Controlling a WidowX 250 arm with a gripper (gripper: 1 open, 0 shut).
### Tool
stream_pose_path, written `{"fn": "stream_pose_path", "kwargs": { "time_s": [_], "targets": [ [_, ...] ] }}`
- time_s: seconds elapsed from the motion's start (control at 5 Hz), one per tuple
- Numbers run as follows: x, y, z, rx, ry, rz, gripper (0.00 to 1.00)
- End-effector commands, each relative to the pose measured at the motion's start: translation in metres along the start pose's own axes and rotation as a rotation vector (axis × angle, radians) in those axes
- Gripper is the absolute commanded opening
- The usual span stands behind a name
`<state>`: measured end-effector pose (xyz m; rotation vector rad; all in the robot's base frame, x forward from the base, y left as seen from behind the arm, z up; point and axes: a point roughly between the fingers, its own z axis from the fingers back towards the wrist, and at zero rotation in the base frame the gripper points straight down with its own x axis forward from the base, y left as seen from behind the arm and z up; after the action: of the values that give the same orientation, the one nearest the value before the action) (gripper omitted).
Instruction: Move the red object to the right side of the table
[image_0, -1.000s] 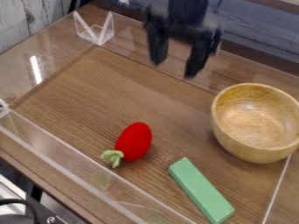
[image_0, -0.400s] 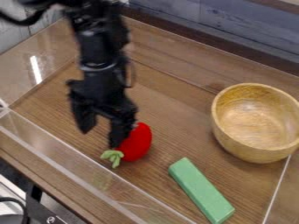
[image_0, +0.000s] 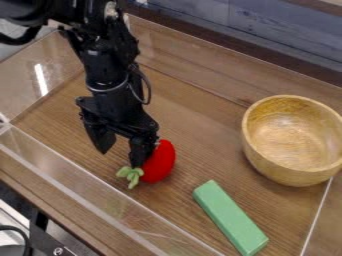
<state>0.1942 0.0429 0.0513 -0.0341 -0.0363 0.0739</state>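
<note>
Illumination is even and moderately bright. Glare streaks mark the acrylic walls (image_0: 54, 185) at left. Image is low-resolution and slightly soft throughout.

Along the top of the frame, behind the far clear acrylic wall (image_0: 287, 60), runs a dark blue-grey surface (image_0: 267, 15), blurred and without readable detail. In the upper left corner the dark robot arm and its cables reach across. The lower left corner shows a light grey floor or ledge (image_0: 11, 205) with dark cables (image_0: 34, 243) lying on it. Light is soft and even, with faint glare streaks on the acrylic at left.
</note>
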Motion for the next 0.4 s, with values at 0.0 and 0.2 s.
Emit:
{"fn": "stream_pose_path", "kwargs": {
  "time_s": [0.0, 0.2],
  "targets": [
    [0.0106, -0.0024, -0.0019, 0.0, -0.043, 0.001, 1.0],
    [0.0157, -0.005, -0.0077, -0.001, -0.062, 0.01, 1.0]
  ]
}}
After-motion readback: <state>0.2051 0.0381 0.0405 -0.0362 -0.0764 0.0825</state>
